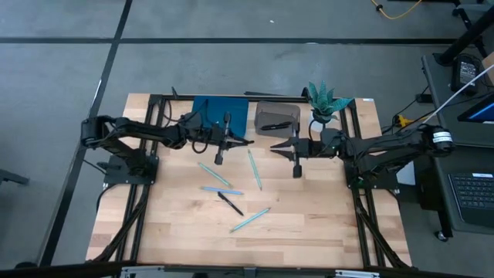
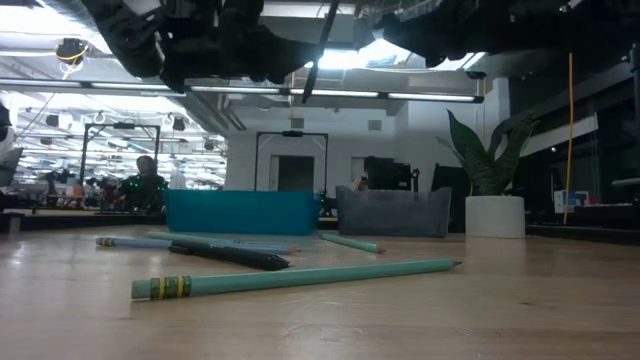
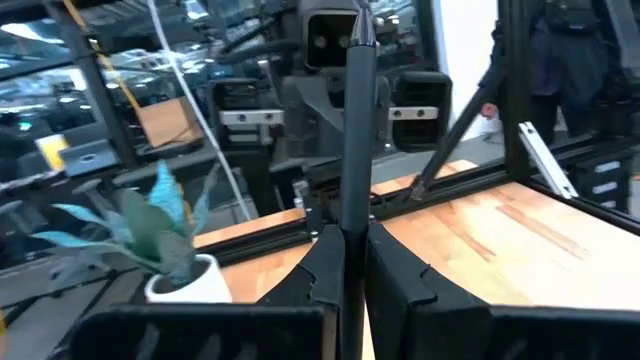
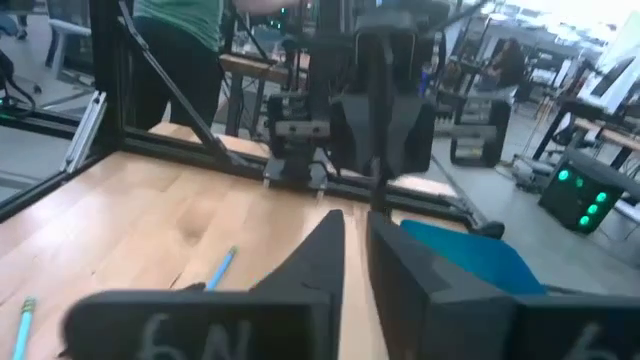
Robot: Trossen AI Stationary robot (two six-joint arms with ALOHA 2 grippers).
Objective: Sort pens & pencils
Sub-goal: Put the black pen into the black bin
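A light-blue pencil (image 2: 295,278) lies closest in the low view. It lies flat on the wood table (image 1: 309,224), and its yellow and green end points left. In the view from above it is the pencil nearest the front edge, and it lies at a slant.

On the left side, the left arm reaches in toward the middle of the table. The left gripper (image 3: 352,235) is up in the air, off the wood. Its two fingers are squeezed tight on a black pen (image 3: 357,130). The pen sticks straight out from between them.

Just behind that gripper sits a blue tray (image 1: 208,110) at the back of the table.

In the middle of the table lie the loose sticks. Three more pencils (image 1: 214,174) lie there, apart from the front one. Two are close together, one at a slant and one lying nearly flat across under it. The third (image 1: 255,170) is a bit to the right and points mostly front to back. One more black pen, the loose pen (image 1: 230,204), lies between the flat pencil and the front pencil.

Next to the blue tray, on its right, is a grey box (image 1: 276,116). Some dark sticks lie inside it, and they look like pens.

Right of the middle, the right gripper (image 4: 355,225) also hangs above the table, facing the left one. Its fingers are a little bit apart, and nothing is between them.

At the back right stands a green plant (image 1: 326,99) in a white pot.
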